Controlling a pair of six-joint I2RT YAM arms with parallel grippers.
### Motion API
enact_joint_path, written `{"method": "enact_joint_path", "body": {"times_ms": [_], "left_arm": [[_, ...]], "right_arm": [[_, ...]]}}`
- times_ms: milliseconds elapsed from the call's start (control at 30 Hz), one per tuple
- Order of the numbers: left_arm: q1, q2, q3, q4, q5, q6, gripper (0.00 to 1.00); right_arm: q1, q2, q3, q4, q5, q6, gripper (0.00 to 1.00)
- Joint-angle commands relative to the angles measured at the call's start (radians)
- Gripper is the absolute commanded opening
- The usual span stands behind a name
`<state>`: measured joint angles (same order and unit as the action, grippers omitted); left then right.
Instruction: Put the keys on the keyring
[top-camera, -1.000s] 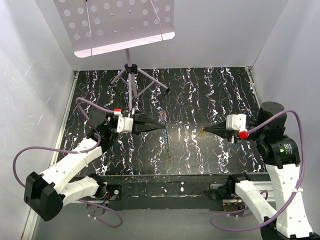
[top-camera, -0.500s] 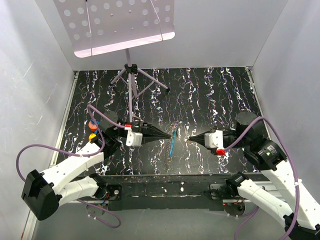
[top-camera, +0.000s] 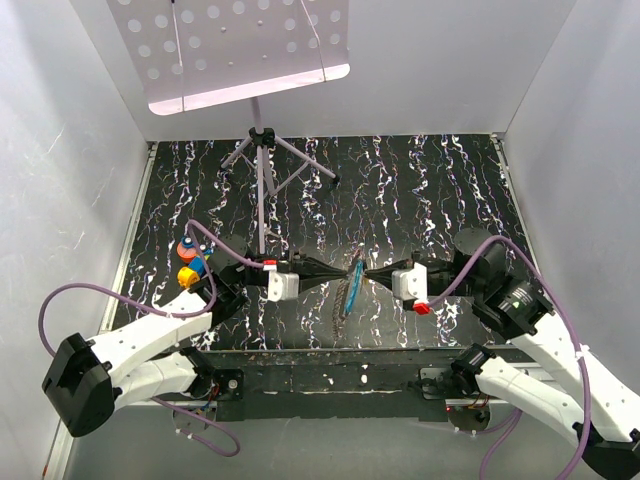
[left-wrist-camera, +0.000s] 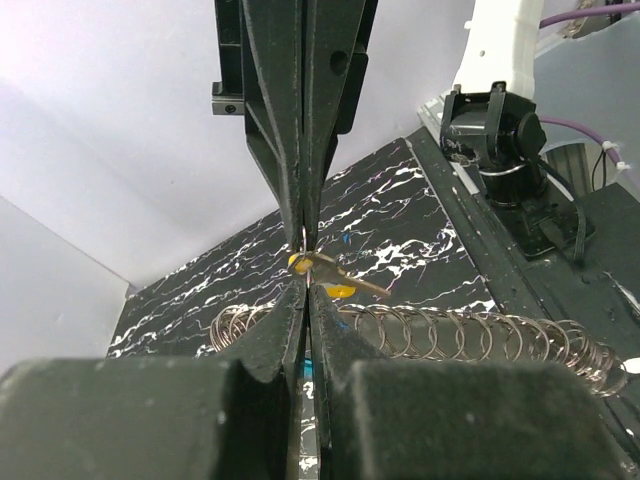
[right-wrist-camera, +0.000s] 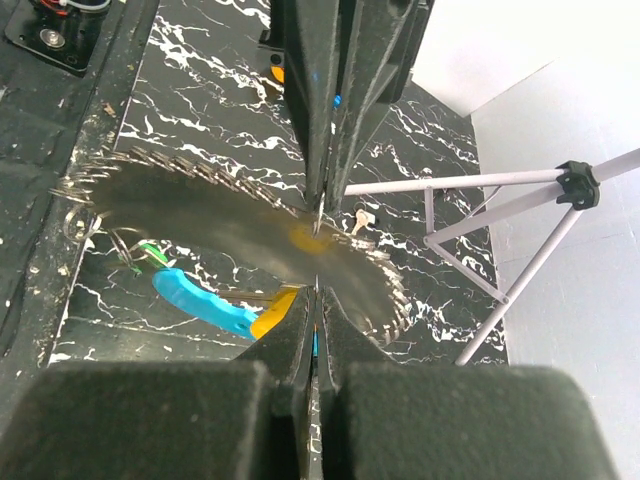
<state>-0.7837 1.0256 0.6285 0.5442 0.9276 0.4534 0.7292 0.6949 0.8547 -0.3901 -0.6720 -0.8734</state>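
My left gripper (top-camera: 346, 272) and right gripper (top-camera: 368, 272) meet tip to tip above the table's middle front. Both are shut. A thin wire keyring (left-wrist-camera: 304, 250) runs edge-on between the two tips. The left gripper (left-wrist-camera: 305, 288) pinches it. The yellow key (left-wrist-camera: 338, 289) sits at the ring, its blade pointing right, and the right gripper (right-wrist-camera: 318, 290) seems to pinch it. A metal coil (left-wrist-camera: 450, 335) hangs from the ring and is motion-blurred in the right wrist view (right-wrist-camera: 220, 225). The blue key (right-wrist-camera: 195, 298) hangs below, also in the top view (top-camera: 351, 290).
A music stand's tripod (top-camera: 262, 160) stands at the back centre, its legs in the right wrist view (right-wrist-camera: 520, 195). Small red, yellow and blue objects (top-camera: 187, 265) sit on the table beside the left arm. A small pale key-like piece (right-wrist-camera: 358, 218) lies on the table.
Both grippers have moved toward each other and forward, from well apart to tip to tip. The blue key and coil came along under the left gripper.
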Motion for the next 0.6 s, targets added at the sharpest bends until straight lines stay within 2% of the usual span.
{"method": "enact_joint_path", "body": {"times_ms": [0,567], "left_arm": [[-0.014,-0.030,-0.015,0.066,-0.087,0.031,0.00],[-0.022,-0.010,-0.085,0.344,-0.188,-0.162,0.00]], "right_arm": [[0.012,0.014,-0.011,0.143,0.011,0.076,0.01],[0.015,0.014,-0.026,0.207,0.002,0.197,0.01]]}}
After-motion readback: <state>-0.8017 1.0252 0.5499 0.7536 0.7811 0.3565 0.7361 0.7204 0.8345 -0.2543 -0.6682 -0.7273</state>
